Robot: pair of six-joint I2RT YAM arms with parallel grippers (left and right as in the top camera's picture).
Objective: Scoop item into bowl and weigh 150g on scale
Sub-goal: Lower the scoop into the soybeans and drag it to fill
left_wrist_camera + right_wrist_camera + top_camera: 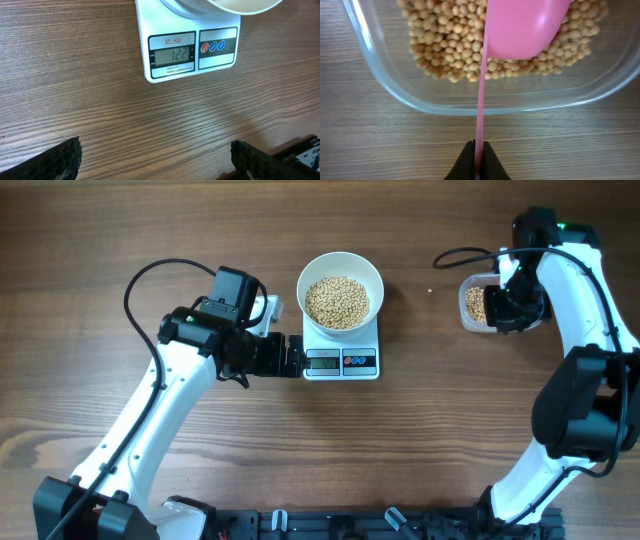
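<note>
Tan beans [337, 302] fill the white bowl [303, 288], which stands on the small white scale [341, 362]. My left gripper [292, 356] is open just left of the scale's front edge. In the left wrist view its fingers [55, 162] stand wide apart over bare wood, the scale [192, 52] ahead with its display reading 122 and the bowl [240, 6] on top. My right gripper [478, 155] is shut on the thin handle of a pink spoon [520, 25]. The spoon's head is down among more beans [450, 45] in a clear tub [470, 107].
The clear tub [472, 302] sits at the far right of the wooden table, partly under my right arm [575, 300]. A black cable [460, 254] loops beside it. My left arm [150, 410] stretches diagonally from the front left.
</note>
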